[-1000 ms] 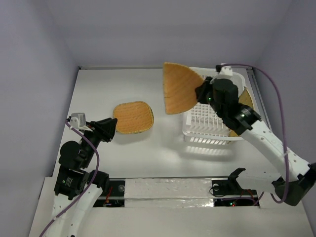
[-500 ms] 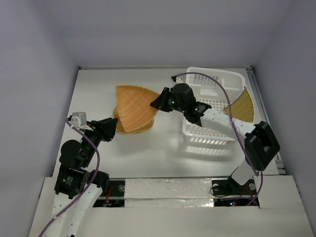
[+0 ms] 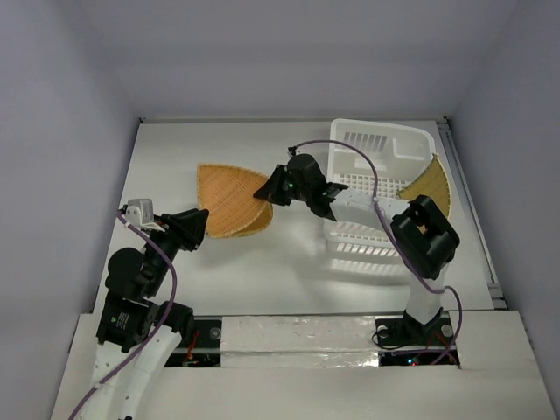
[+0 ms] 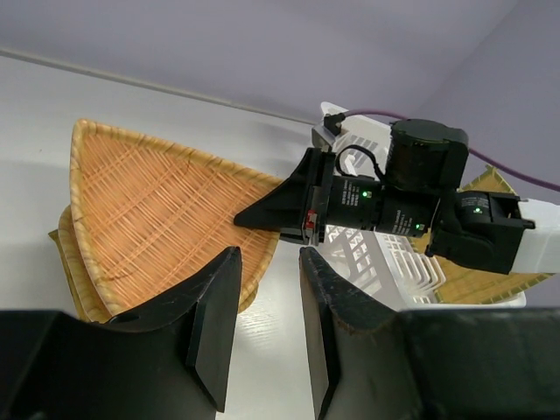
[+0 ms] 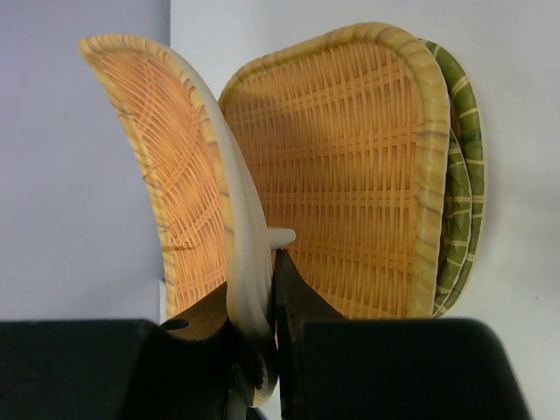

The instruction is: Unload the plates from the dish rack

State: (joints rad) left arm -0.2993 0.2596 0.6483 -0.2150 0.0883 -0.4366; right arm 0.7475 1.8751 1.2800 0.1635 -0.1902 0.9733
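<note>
Hovering just short of the stack (image 5: 350, 175), my left claw (image 4: 269, 258) stands spread and empty. My right claw (image 3: 261, 191) pinches one plate (image 3: 223, 194) by its edge, slanted over that stack of three, long axis left-right, gripped end toward the dish rack (image 3: 385, 127). My right arm (image 3: 420, 236) folds sharply, forearm reaching leftward past the rack. A fifth plate (image 3: 430, 185) leans at the rack's right side.

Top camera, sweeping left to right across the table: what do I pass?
left gripper → held plate → right gripper → dish rack → second plate, at the rack's right side
</note>
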